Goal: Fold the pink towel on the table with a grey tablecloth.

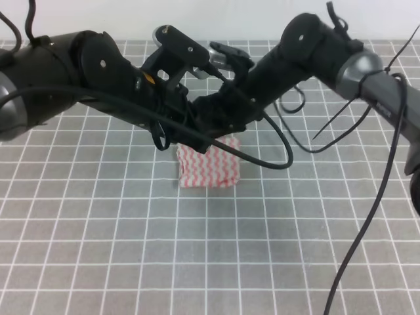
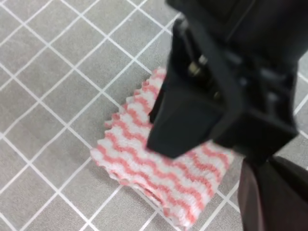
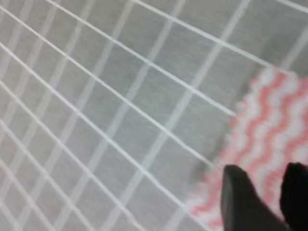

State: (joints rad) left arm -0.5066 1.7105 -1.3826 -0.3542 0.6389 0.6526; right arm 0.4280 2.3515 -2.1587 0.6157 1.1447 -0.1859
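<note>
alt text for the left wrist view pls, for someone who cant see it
A pink towel with pink-and-white wavy stripes and zigzag-cut edges lies on a grey tablecloth printed with a white grid, looking folded with layered edges at its near corner. A blurred black arm part fills the upper right, overlapping the towel.

High view looks down from front on whole table (image 1: 98,262); both wrist views sit close, angled down; all share pink towel (image 1: 209,167), near centre in high view
</note>
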